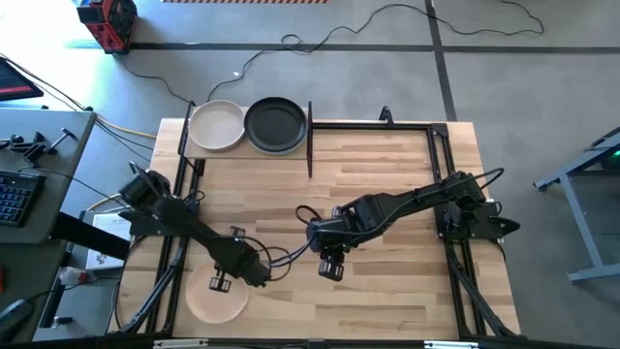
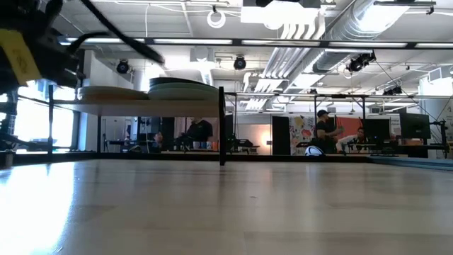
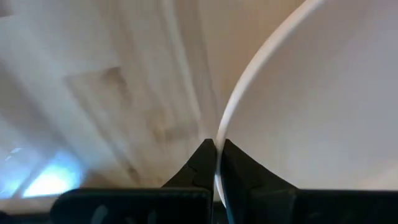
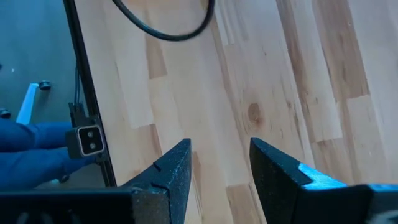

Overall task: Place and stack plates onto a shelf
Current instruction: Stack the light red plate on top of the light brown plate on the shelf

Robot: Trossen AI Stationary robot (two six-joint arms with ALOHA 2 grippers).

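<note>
The step in hand looks like a pick-up: the left hand (image 1: 221,282) is pinched tight on the rim of a beige plate (image 1: 215,299) that is already lifted over the near left corner of the table (image 1: 387,184), and the left wrist view shows the rim caught edge-on between the fingertips (image 3: 202,163). Next comes a carry to the shelf (image 1: 249,150) at the far left, where a cream plate (image 1: 216,126) and a black plate (image 1: 276,125) already sit side by side. The thin rim grip may let the plate tilt. The right hand (image 1: 332,268) hovers mid-table, fingers apart and empty, near the left arm's route, with a black cable (image 1: 291,257) between them
</note>
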